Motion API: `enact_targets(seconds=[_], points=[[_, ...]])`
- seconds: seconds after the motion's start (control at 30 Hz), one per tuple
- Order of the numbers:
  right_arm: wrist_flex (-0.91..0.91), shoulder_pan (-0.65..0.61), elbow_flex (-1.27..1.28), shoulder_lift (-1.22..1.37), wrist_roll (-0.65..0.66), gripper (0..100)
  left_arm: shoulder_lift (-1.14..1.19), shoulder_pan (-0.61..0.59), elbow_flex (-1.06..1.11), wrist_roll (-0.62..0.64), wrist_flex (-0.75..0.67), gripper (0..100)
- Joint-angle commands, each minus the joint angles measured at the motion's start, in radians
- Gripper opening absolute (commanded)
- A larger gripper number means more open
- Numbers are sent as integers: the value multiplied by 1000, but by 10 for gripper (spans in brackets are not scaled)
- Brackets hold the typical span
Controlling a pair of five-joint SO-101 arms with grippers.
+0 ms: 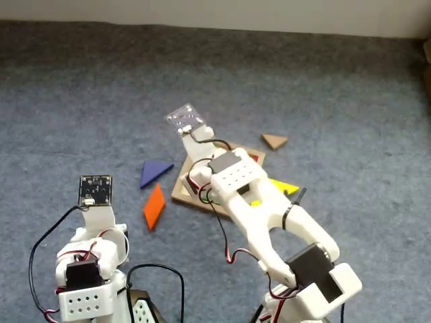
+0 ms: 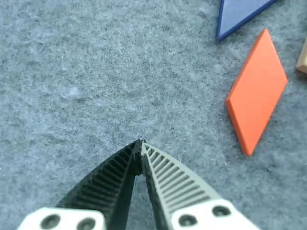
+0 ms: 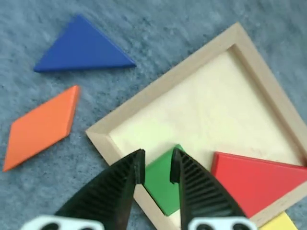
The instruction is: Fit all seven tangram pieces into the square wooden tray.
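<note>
Grey carpeted desk (image 1: 323, 94) carries two white robot arms and a scattered tangram set. The right arm (image 1: 269, 215) stretches from the near edge out over the square wooden tray (image 1: 180, 190), which lies turned corner-on to the arms. The right gripper (image 3: 156, 165) hangs above one corner of the tray, its jaws parted by a narrow gap with the green piece (image 3: 160, 191) showing between them. The left arm (image 1: 91, 269) sits folded near its base, well apart from the tray. The left gripper (image 2: 140, 143) is closed, empty, with its fingertips meeting over bare carpet. Inside the tray, the red triangle (image 3: 254, 177) lies along one rim, just beside the green piece, which sits against the adjoining rim near the corner; the remaining floor of the tray is bare pale wood. On the carpet beside the tray lie the blue triangle (image 1: 155, 171) and, nearer the left arm, the orange parallelogram (image 1: 154, 206), close together but not touching. A yellow piece (image 1: 283, 186) rests just outside the tray's rim, partly hidden by the right arm. Beyond the tray's far corner lies a small tan triangle (image 1: 274, 140).
</note>
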Motion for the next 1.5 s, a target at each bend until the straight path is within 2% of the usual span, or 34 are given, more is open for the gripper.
enact_targets(seconds=[0.0, 0.33, 0.73, 1.03, 1.23, 1.47], points=[[-21, -19, -53, -16, -11, 101, -27, -8, 19, -3, 5, 7], [-18, -5, -61, 150, -6, 101, -27, -8, 19, -3, 5, 7], [-22, 140, -99, 156, -5, 101, -27, -8, 19, -3, 5, 7], [-16, 156, -101, 151, -5, 101, -27, -8, 19, -3, 5, 7], [10, 151, -90, -25, -6, 101, -27, -8, 19, -3, 5, 7], [257, 203, -90, -249, -11, 101, -27, -8, 19, -3, 5, 7]])
